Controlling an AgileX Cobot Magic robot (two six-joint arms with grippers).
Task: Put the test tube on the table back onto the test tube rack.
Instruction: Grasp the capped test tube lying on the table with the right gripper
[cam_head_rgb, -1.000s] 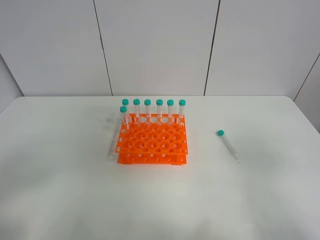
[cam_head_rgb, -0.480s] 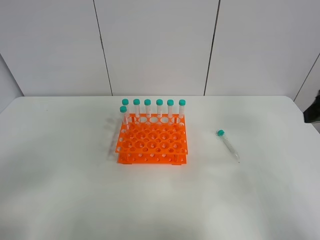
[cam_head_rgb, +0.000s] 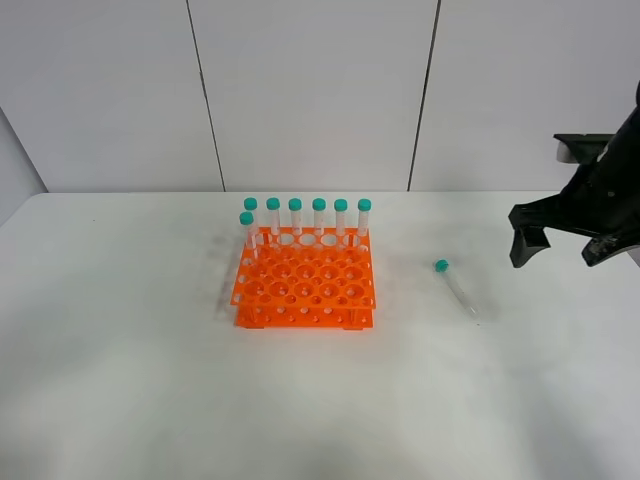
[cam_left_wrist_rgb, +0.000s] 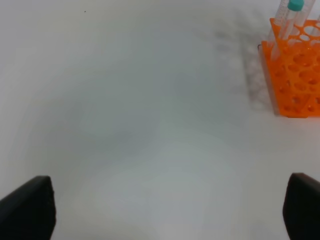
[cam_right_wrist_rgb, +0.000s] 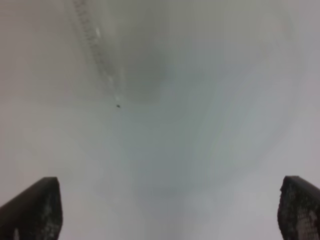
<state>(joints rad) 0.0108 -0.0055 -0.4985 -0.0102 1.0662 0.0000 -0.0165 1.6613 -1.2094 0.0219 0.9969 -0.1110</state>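
Note:
The test tube (cam_head_rgb: 456, 290), clear with a teal cap, lies flat on the white table (cam_head_rgb: 120, 380) to the right of the orange test tube rack (cam_head_rgb: 303, 285). Several capped tubes (cam_head_rgb: 307, 218) stand along the rack's back row. My right gripper (cam_head_rgb: 560, 255) hovers open above the table, right of the lying tube and apart from it. In the right wrist view the tube (cam_right_wrist_rgb: 97, 50) is a blur ahead of the wide-open right gripper (cam_right_wrist_rgb: 165, 212). The left wrist view shows my left gripper (cam_left_wrist_rgb: 165, 215) open over bare table, with the rack (cam_left_wrist_rgb: 295, 75) off to one side.
White wall panels (cam_head_rgb: 310, 90) rise behind the table's far edge. In the exterior high view the left arm does not show.
The right arm has come in from the right edge of the exterior view and now hangs over the table near the lying tube. Tube and rack have not moved.

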